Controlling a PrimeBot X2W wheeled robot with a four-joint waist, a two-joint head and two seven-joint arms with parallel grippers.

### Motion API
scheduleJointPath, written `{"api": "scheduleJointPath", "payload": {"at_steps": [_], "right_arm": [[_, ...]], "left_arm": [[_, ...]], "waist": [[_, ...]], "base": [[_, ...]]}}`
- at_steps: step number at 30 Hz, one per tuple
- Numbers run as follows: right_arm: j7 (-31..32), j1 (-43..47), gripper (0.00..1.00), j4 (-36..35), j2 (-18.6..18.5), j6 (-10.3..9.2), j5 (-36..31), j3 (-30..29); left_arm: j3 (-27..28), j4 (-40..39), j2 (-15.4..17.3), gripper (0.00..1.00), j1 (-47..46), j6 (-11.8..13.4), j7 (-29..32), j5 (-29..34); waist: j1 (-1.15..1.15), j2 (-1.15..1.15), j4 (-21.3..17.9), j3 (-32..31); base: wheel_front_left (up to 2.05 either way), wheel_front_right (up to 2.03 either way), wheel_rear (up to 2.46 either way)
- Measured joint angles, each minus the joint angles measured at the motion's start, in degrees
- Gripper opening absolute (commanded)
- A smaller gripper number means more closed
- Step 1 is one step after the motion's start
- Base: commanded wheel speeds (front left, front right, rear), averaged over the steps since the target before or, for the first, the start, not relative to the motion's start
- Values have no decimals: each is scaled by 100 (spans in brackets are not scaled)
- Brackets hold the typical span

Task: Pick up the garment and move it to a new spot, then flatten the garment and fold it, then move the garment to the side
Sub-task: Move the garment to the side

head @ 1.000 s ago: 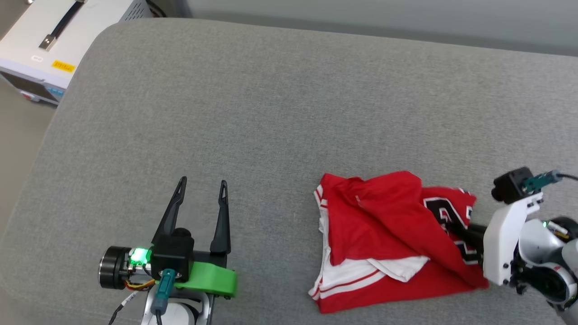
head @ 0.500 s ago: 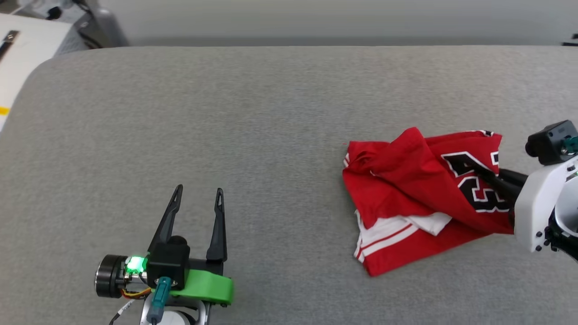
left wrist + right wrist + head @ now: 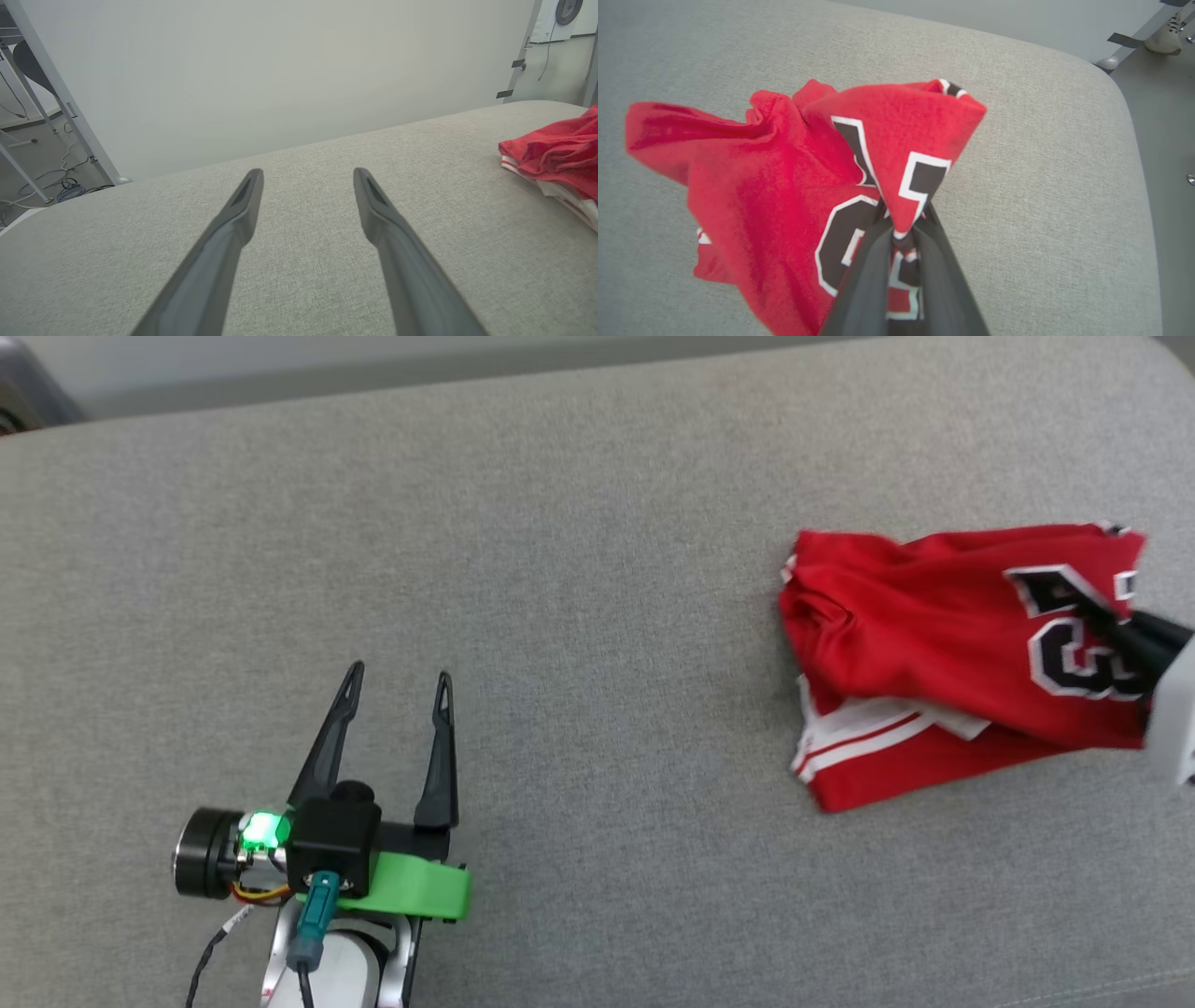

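Red cloth is pinched between the two dark fingers of the right gripper, shut tight on a fold of the garment that carries black-and-white numerals. The fold bunches into a peak just past the tips in the right wrist view.

Garment sits toward the right end of the grey fabric surface, crumpled, w/ a white sleeve and red stripe poking out at its lower left edge. Can't tell how much is lifted vs lying on the surface.

Left gripper is well apart from it, at the lower left of the head view. Its fingers are spread fairly wide, holding nothing, pointing across bare grey fabric. The tips don't touch the surface.

Cut off or unclear:
- Right gripper runs off the head view's right edge, leaving just a dark finger and a bit of white bracket.
- Numerals are partly folded over, so not fully readable.
- Garment's right part is cropped in the left wrist view.
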Motion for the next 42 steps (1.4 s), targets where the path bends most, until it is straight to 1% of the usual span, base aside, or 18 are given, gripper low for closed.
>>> {"api": "scheduleJointPath", "payload": {"at_steps": [6, 13, 18, 24, 25, 26, 27, 31, 35, 38, 41, 42], "right_arm": [[-55, -463, 0, 733, -452, 0, -218, -481], [-105, -1125, 0, 1790, -900, 0, -512, -958], [-133, -1462, 0, 2416, -973, 0, -855, -1213], [-371, -1795, 0, 3052, -832, 0, -1261, -1517], [-410, -1809, 13, 3133, -795, 0, -1334, -1530], [-465, -1818, 67, 3211, -734, 0, -1416, -1540], [-542, -1826, 100, 3278, -655, 0, -1489, -1556], [-1101, -1863, 100, 3366, -469, 0, -1784, -1726], [-2007, -1841, 100, 3190, -355, 0, -2220, -1985], [-2761, -1661, 100, 2882, -120, 0, -2520, -2337], [-3393, -1261, 100, 2434, 299, 0, -2828, -2641], [-3477, -1141, 100, 2294, 434, 0, -2892, -2703]], "left_arm": [[-81, -153, 98, 100, -326, -43, 1, 88], [-163, -337, 122, 100, -666, -41, 1, 97], [-219, -419, 135, 100, -794, -18, 0, 97], [-255, -450, 197, 100, -869, 35, 0, 97], [-266, -447, 201, 100, -875, 37, 0, 97], [-276, -437, 204, 100, -881, 41, 1, 97], [-280, -422, 210, 100, -883, 42, 0, 97], [-300, -363, 220, 100, -883, 93, 1, 89], [-297, -304, 218, 100, -839, 143, 0, 66], [-267, -268, 205, 100, -701, 186, 0, -37], [-166, -243, 193, 100, -461, 236, 0, -127], [-140, -240, 189, 100, -396, 240, 1, -144]], "waist": [[0, 0, -29, 493], [1, 0, 97, 1117], [1, 0, 221, 1470], [1, 0, 363, 1776], [1, 0, 380, 1797], [1, 0, 398, 1807], [1, 0, 406, 1796], [0, 0, 421, 1667], [0, 0, 408, 1406], [0, 0, 397, 1163], [0, 0, 395, 887], [0, 0, 398, 813]], "base": [[0, 0, 0], [0, 0, 0], [0, 0, 0], [0, 0, 0], [0, 0, 0], [0, 0, 0], [0, 0, 0], [0, 0, 0], [0, 0, 0], [0, 0, 0], [0, 0, 0], [0, 0, 0]]}}
